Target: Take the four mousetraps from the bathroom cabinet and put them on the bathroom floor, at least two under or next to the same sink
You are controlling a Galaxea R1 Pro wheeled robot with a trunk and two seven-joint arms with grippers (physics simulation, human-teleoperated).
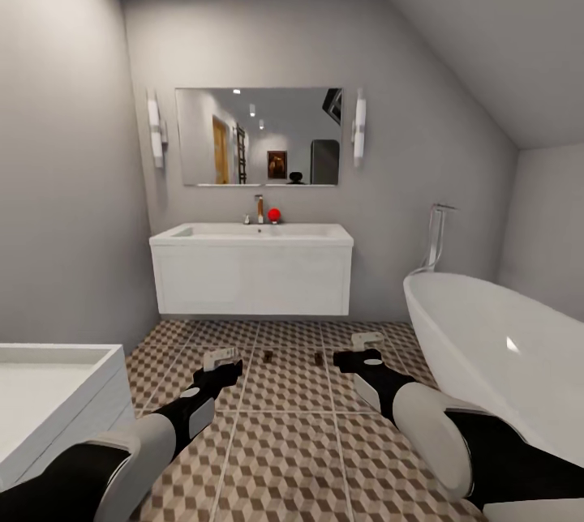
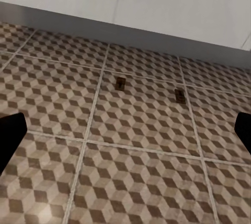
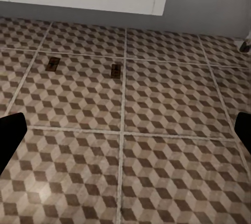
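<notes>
Your left gripper (image 1: pixel 221 360) and right gripper (image 1: pixel 367 344): two, held low over the bathroom floor (image 1: pixel 284 457); fingers of both spread wide, holding and touching nothing; mousetraps: two counted, one (image 1: pixel 267 355) beside the other (image 1: pixel 318 358), flat on the tiles between your grippers, in front of the sink (image 1: pixel 253 267); bathtub (image 1: pixel 487 344): one, at right.
</notes>
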